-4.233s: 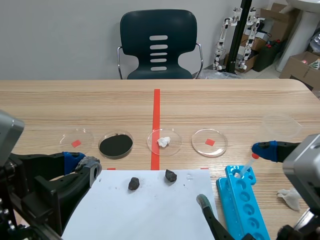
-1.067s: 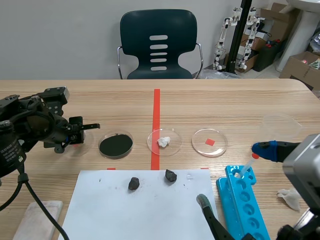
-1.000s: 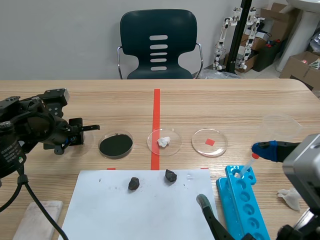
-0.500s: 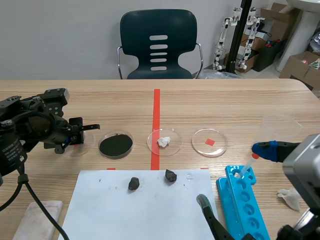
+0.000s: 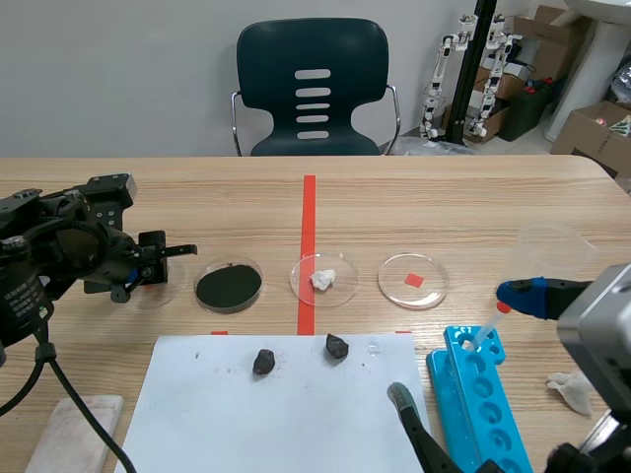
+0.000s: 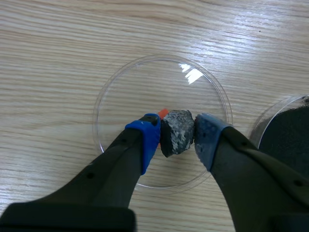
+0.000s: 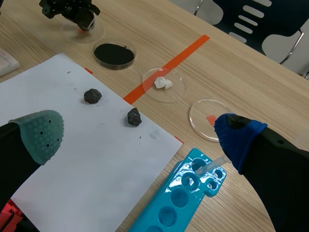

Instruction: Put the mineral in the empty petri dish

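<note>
Grey, rough stone: the mineral point(image 6: 177, 141) looks hard, light, unlikely to slip. At the scene's left, our left claw point(image 6: 176, 134) pinches its flanks over the empty petri dish point(image 6: 116, 96). Our right claw point(image 7: 139, 133) gapes, holding nothing.

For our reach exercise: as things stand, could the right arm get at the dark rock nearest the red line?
Probably yes: the right gripper is open and empty, and the rock lies bare on the paper ahead of it.
</note>
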Action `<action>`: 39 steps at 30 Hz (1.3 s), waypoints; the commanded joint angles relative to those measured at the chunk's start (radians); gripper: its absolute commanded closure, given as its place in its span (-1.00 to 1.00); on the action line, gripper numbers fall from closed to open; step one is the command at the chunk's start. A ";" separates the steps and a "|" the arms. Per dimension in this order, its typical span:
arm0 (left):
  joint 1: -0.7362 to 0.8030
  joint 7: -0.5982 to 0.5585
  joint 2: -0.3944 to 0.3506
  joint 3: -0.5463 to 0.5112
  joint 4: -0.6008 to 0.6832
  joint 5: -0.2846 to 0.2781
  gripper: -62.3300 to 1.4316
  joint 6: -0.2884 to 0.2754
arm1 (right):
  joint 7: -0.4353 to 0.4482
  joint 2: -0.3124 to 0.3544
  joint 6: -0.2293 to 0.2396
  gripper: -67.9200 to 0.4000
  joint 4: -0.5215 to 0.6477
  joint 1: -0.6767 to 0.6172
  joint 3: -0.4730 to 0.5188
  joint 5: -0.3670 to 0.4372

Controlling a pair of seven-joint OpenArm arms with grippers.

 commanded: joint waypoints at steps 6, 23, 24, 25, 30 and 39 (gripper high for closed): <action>-0.020 -0.013 -0.006 -0.001 0.013 -0.006 -0.36 0.002 | 0.018 0.010 0.000 -1.00 0.010 0.007 0.004 0.011; -0.014 -0.053 -0.010 -0.001 0.014 -0.006 -1.00 0.001 | 0.018 0.010 0.000 -1.00 0.010 0.007 0.004 0.011; -0.011 -0.066 -0.011 -0.001 0.015 -0.007 -1.00 -0.002 | 0.018 0.010 0.000 -1.00 0.010 0.007 0.004 0.011; -0.005 -0.084 -0.011 -0.001 0.016 -0.008 -1.00 -0.004 | 0.018 0.010 0.000 -1.00 0.010 0.007 0.004 0.011; 0.036 -0.123 -0.018 -0.001 0.051 -0.007 -1.00 -0.011 | 0.018 0.010 0.000 -1.00 0.010 0.007 0.004 0.011; 0.116 -0.148 -0.039 -0.001 0.198 -0.006 -1.00 -0.026 | 0.018 0.010 0.000 -1.00 0.010 0.007 0.004 0.011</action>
